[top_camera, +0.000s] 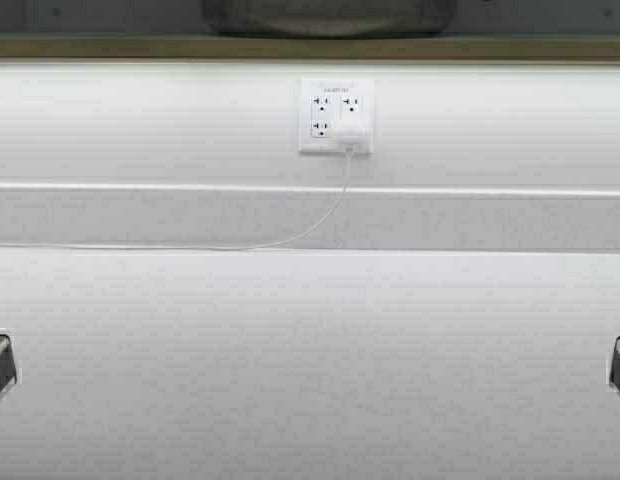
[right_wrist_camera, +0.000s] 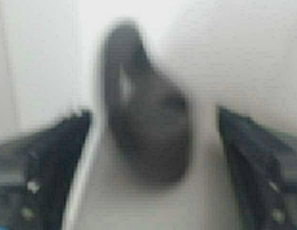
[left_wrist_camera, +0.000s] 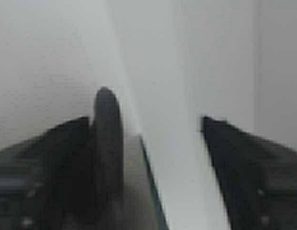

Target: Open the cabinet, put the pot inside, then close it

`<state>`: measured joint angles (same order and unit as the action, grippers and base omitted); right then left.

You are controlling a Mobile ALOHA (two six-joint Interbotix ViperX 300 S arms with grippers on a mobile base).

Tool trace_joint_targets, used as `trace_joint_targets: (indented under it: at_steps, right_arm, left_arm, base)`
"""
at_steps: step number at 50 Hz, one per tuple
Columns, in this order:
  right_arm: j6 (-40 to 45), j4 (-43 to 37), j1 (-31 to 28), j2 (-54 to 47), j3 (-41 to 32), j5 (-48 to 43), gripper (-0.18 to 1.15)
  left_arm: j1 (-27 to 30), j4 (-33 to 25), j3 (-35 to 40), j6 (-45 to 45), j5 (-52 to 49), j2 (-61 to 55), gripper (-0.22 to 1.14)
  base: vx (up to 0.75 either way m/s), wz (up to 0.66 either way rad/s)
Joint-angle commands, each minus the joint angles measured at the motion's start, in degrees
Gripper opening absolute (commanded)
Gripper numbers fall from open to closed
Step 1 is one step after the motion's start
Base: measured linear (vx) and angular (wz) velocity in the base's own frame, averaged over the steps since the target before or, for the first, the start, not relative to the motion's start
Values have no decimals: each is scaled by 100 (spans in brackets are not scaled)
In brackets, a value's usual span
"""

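- Facing a white counter [top_camera: 310, 380] and wall outlet [top_camera: 335, 117]; I am seeing neither cabinet nor pot up high.
- Holding both grippers wide open: left gripper [left_wrist_camera: 160, 127] beside a dark edge, right gripper [right_wrist_camera: 153, 117] around a dark loop, probably the pot's handle [right_wrist_camera: 143, 105].
- Judging the carrying step is in hand; next, closing on it.

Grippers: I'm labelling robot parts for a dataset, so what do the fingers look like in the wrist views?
The left gripper has dark, wedge-shaped fingers with small pale screw heads near their bases. The right gripper shows the same dark, tapering fingers with pale screws. No cables or markings are visible.
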<state>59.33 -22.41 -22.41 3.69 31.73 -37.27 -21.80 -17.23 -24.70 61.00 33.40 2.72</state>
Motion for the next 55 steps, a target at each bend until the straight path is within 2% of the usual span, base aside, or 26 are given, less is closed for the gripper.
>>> trace_joint_targets:
  at_steps: [1, 12, 25, 34, 39, 43, 46, 52, 55]
  right_arm:
    - [35, 35, 114, 176, -44, -44, 103]
    - [9, 53, 439, 404, 123, -44, 103]
    - [0, 352, 1178, 949, 624, 62, 103]
    - [-44, 932, 1397, 1248, 853, 202, 102]
    - [-176, 1485, 1406, 1494, 1011, 413, 98]
    - [-413, 1670, 1406, 1740, 1160, 932, 87]
    - [-677, 1679, 1406, 1942, 1274, 1354, 70]
    - [-1652, 1714, 1380, 2285, 1406, 2145, 22]
    - [-2057, 1837, 1354, 2408, 1512, 2461, 0]
  left_arm:
    - [-167, -9, 35, 88, 97, 26, 102]
    - [-18, -79, -114, 97, 264, 97, 102]
    - [483, -167, -624, 97, 343, 448, 102]
    - [712, -123, -976, 26, 466, 747, 101]
    - [712, 132, -1257, -237, 475, 932, 97]
    - [712, 334, -1547, -642, 413, 1055, 83]
    - [712, 413, -1802, -1020, 308, 1169, 64]
    - [659, 457, -2285, -1837, -220, 1415, 9]
    - [606, 457, -2461, -2285, -466, 1494, -10]
  base:
    - [0, 0]
    - [0, 0]
    - [0, 0]
    - [0, 0]
    - [0, 0]
    - [0, 0]
    - [0, 0]
    - [-1, 0]
    - [-1, -1]
